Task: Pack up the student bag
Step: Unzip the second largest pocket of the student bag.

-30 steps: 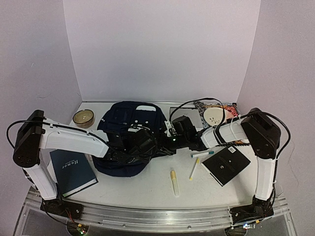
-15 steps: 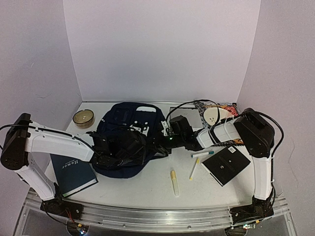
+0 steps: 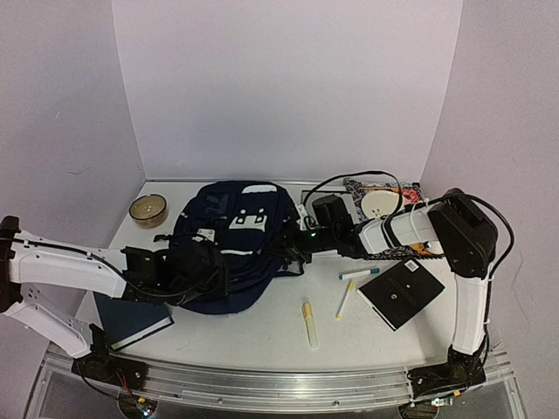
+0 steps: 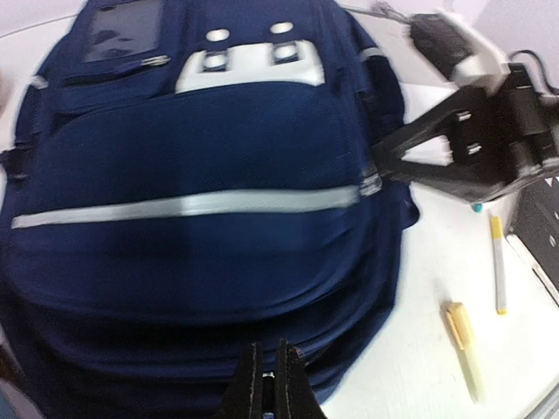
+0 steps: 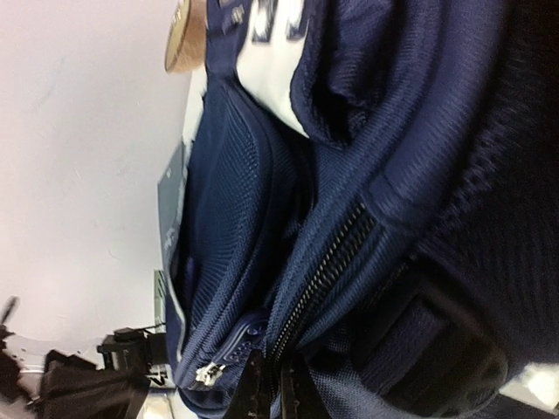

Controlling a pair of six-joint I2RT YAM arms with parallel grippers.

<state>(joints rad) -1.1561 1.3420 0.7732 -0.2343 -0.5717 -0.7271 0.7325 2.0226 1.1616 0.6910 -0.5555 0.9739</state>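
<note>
Left arm has drawn back toward frame left. The student bag (image 3: 234, 229), spread out a second ago, still lies flat centre-left on the worktop (image 3: 262, 336), stripe up. Fingers pinched together on left claw (image 4: 267, 377) at its near edge and right claw (image 5: 267, 384) by the side zip (image 5: 327, 271). Fabric caught? Cannot tell. Zip looks closed. The book (image 3: 131, 305) and pens (image 3: 346, 298) are outside, so packing likely not begun.

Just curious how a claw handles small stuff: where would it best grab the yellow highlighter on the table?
Mid-barrel, straight down from above. The yellow highlighter lies flat on the table, running roughly front to back, with bare table along both long sides, so two fingers could probably close across its narrow width.
</note>
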